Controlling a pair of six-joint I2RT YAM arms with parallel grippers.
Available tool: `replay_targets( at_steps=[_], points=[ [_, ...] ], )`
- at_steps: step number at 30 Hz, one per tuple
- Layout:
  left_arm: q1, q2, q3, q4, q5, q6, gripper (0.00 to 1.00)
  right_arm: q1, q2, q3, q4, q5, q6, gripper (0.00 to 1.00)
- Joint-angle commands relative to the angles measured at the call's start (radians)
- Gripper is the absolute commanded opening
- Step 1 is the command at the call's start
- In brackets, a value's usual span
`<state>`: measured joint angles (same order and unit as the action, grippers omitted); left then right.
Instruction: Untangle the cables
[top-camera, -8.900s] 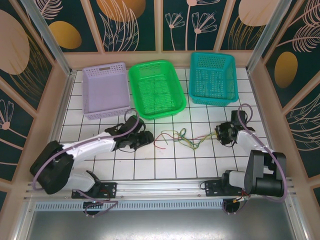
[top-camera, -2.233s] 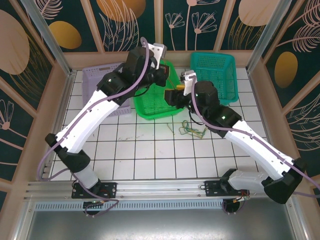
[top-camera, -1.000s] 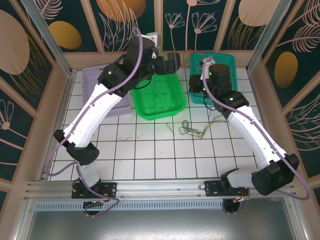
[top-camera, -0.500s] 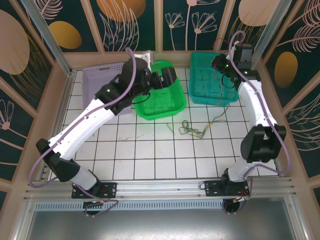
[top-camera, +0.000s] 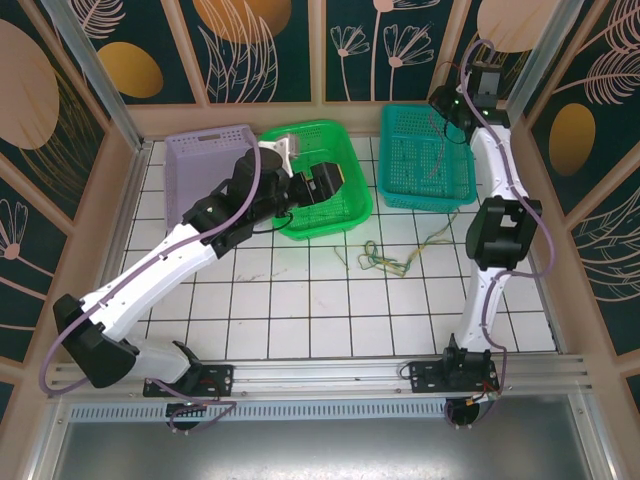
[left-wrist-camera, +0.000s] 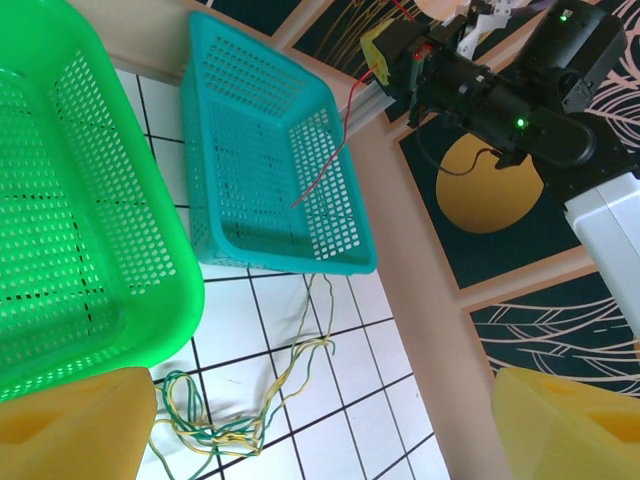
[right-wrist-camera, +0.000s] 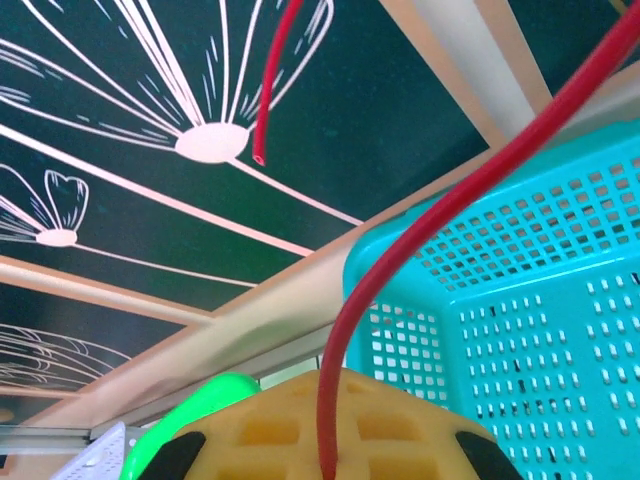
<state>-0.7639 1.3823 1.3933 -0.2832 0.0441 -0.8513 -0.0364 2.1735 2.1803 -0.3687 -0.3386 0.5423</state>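
One red wire (left-wrist-camera: 325, 150) has come clear of the tangle (top-camera: 385, 260) on the tiles and hangs into the teal basket (top-camera: 425, 197) from our right gripper (right-wrist-camera: 325, 450), clamped on it; our left gripper (top-camera: 332, 186) waits wide and empty, so we count one strand freed.

Dark floral wall panels (top-camera: 255, 60) — tan-framed, white gridded tabletop (top-camera: 300, 310), metal front rail (top-camera: 320, 375)

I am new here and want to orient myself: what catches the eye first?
The right arm reaches high toward the far right corner, its jaws shut on a red cable dangling over the teal basket. A knot of green and yellow cables lies on the white tiles before the baskets, and the left arm holds open jaws above the green basket.
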Motion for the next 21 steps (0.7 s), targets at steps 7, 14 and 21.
replay_targets(
  at_steps=[7, 14, 21],
  points=[
    [0.002, 0.013, -0.012, 0.029, -0.004, -0.019, 0.87, 0.008, 0.072, 0.010, -0.115, -0.013, 0.095, 0.00],
    [0.002, 0.012, -0.059, 0.032, 0.009, -0.029, 0.86, -0.006, 0.040, 0.012, -0.239, 0.073, 0.087, 0.49],
    [0.002, 0.026, -0.140, 0.063, 0.035, -0.045, 0.85, 0.000, -0.210, -0.159, -0.285, 0.241, 0.112, 0.59]
  ],
)
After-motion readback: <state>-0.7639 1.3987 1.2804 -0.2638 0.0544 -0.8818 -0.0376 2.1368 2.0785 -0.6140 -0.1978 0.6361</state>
